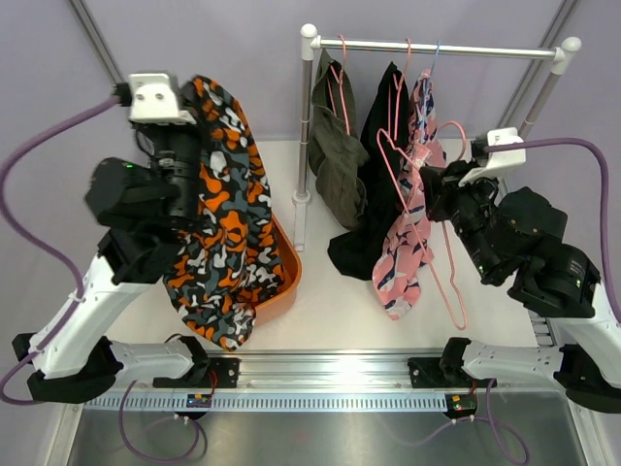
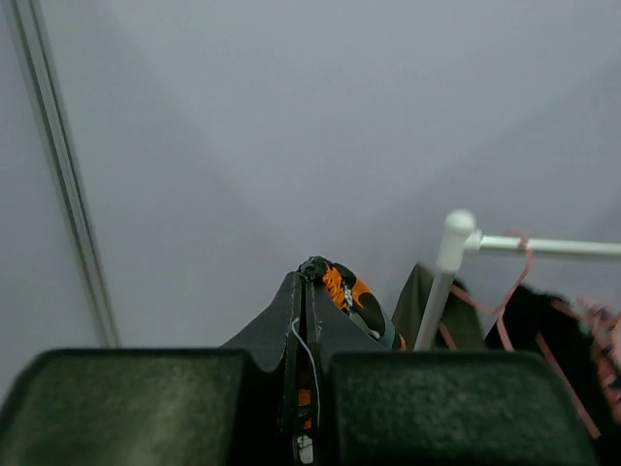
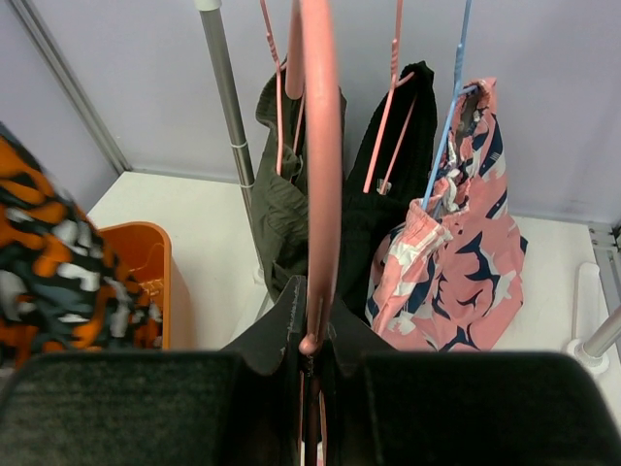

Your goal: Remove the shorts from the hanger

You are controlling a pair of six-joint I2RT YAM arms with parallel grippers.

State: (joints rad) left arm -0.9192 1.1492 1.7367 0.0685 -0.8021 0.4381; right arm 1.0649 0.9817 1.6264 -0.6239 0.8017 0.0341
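Observation:
My left gripper (image 2: 309,282) is shut on the orange-black-grey camouflage shorts (image 1: 228,214), holding them raised at the left so they hang down over the orange basket (image 1: 288,277). In the top view the cloth hides its fingertips. My right gripper (image 3: 312,320) is shut on a bare pink hanger (image 1: 448,262) in front of the hanging pink shorts. Olive shorts (image 1: 340,165), black shorts (image 1: 374,214) and pink patterned shorts (image 1: 408,252) hang on hangers from the rail (image 1: 437,48). The right wrist view shows the same three in a row: olive shorts (image 3: 286,184), black shorts (image 3: 388,184), pink shorts (image 3: 456,282).
The rack's white left post (image 1: 305,126) stands between the basket and the hanging clothes. Its right post (image 1: 543,92) rises behind my right arm. A metal rail (image 1: 330,374) carrying the arm bases runs along the table's near edge.

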